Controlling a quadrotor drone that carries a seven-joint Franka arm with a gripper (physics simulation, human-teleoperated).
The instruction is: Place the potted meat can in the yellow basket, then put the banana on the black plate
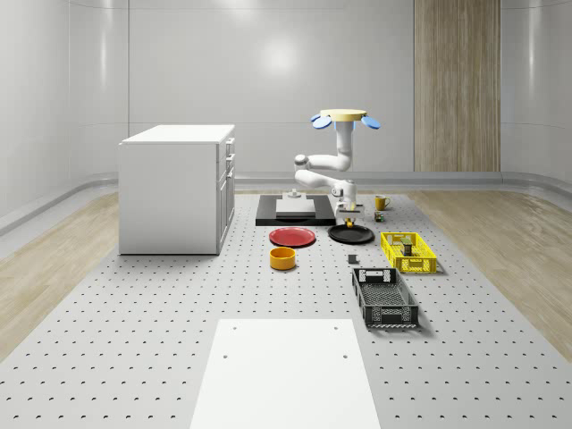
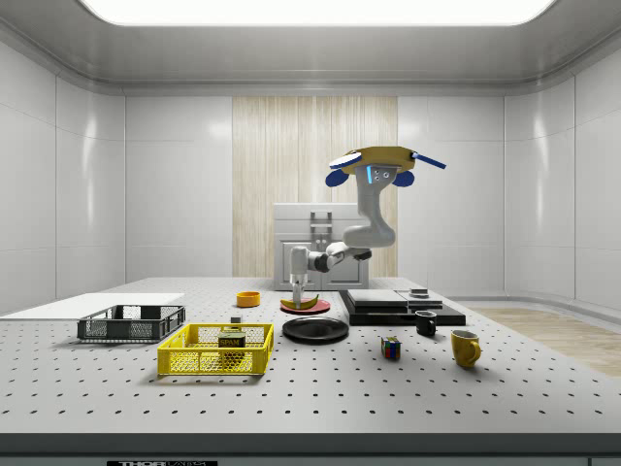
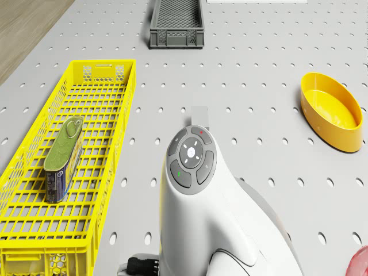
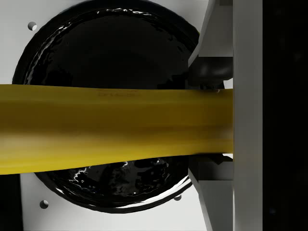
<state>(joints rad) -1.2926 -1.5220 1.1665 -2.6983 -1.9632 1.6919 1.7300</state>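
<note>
We log the potted meat can (image 3: 63, 158) standing upright inside the yellow basket (image 3: 34, 230) — the drone view shows this plainly, while the side view gives only its label through the mesh. In the wrist view we see the banana (image 4: 110, 125) stretched across the black plate (image 4: 110, 43), with the gripper (image 4: 211, 122) closed on one end of it, a finger (image 4: 211, 72) pressed at either flank. The side view adds that the banana hangs a little above the plate rather than resting on it.

The drone (image 1: 344, 117) hovers beside the black platform (image 1: 295, 214), above the perforated table (image 1: 134, 340). Its arm (image 1: 332, 165) drops from the body, bends toward the white cabinet (image 1: 174, 192), then folds back, so the wrist points straight down over the plate.

Nearby we note a red plate (image 1: 292, 237) and orange bowl (image 1: 283, 258) beside the black plate, a grey basket (image 1: 384, 299) next to the yellow one, and a yellow mug (image 2: 466, 348), dark cup (image 2: 425, 323) and puzzle cube (image 2: 390, 349).
</note>
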